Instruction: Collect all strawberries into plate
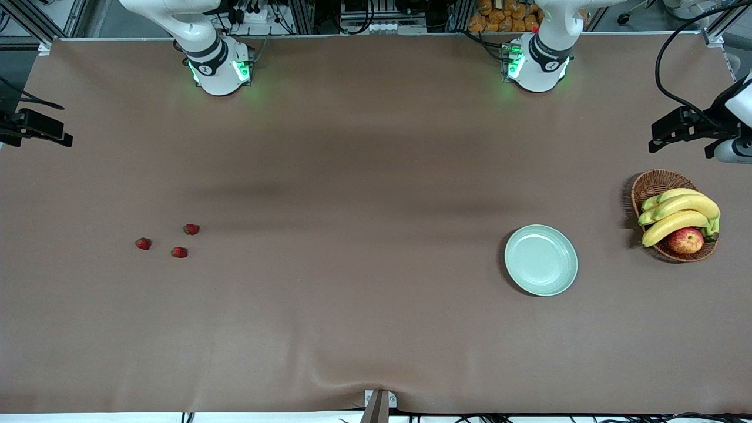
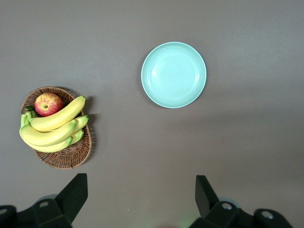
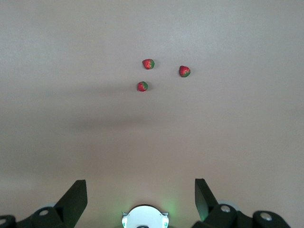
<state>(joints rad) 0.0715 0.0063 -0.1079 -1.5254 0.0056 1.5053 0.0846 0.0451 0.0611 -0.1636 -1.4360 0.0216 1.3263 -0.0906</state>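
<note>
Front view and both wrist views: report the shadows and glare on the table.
Front view: two broad, soft dark bands cross the brown table cloth, and green base lights tint it near the arms. Left wrist view: the pale mint-green round plate looks evenly lit, and the brown wicker basket casts a short shadow. Right wrist view: faint bands lie near the three small red strawberries.
</note>
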